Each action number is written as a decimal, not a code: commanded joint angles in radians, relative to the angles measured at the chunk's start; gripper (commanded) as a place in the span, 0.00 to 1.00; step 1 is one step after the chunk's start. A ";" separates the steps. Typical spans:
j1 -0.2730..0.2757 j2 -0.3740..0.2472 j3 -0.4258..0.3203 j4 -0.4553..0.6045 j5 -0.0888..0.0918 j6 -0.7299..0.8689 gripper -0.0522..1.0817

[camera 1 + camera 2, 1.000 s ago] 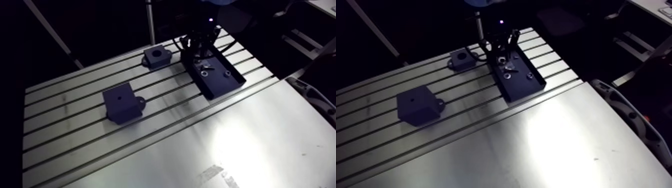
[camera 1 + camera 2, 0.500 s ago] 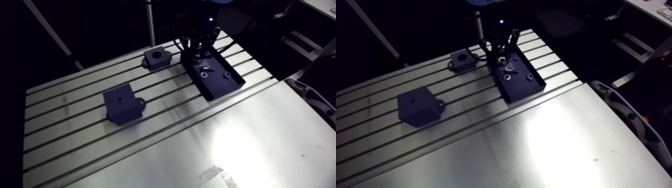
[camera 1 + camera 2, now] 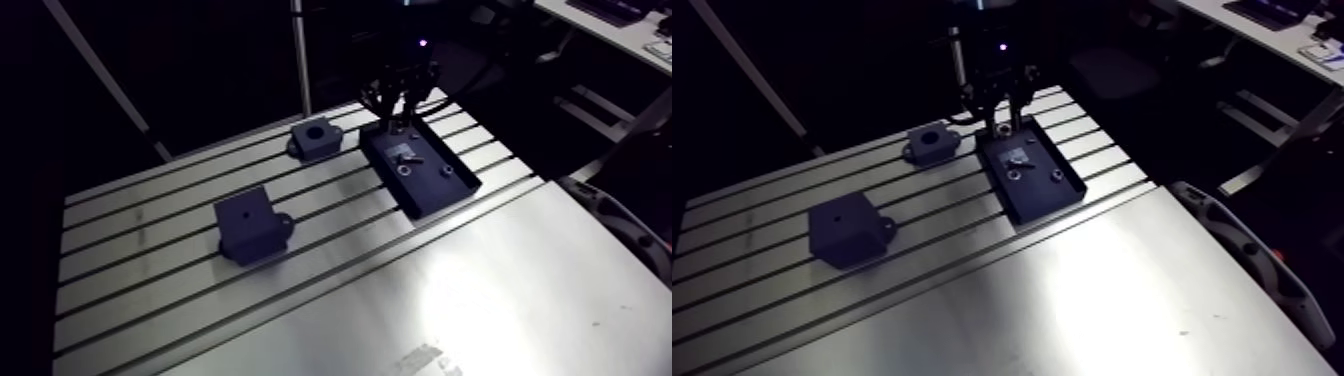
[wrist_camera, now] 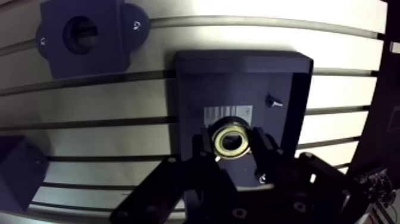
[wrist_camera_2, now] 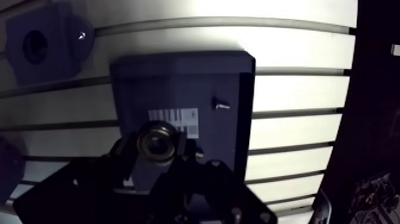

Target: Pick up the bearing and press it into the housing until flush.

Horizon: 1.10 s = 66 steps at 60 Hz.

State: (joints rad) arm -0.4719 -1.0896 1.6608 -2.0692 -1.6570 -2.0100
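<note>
tool (image 4: pixel 232 144) clamped tight on the small brass-toned metal ring bearing (image 4: pixel 218 140), over the shallow black tray (image 4: pixel 238 59), dark blocky housing with round bore (image 4: pixel 83 36) near the tray's corner, not touching, slotted aluminium tabletop (image 4: pixel 333 77) bare beyond the tray's edges

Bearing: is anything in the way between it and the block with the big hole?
Nothing visible blocks it. The claw is shut on the bearing above the black tray; only the tray's low wall and slotted table lie between it and the housing.
</note>
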 commanded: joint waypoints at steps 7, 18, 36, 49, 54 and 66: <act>0.024 -0.056 -0.022 0.052 0.001 0.045 0.55; 0.084 -0.048 -0.072 0.070 0.002 0.070 0.55; 0.161 0.029 -0.163 0.091 0.005 0.093 0.56; 0.179 0.100 -0.207 0.084 0.004 0.112 0.56; 0.182 0.115 -0.213 0.077 0.003 0.114 0.56; 0.207 0.142 -0.218 0.046 0.009 0.121 0.56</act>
State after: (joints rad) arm -0.2885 -0.9800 1.4540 -1.9996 -1.6520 -1.8954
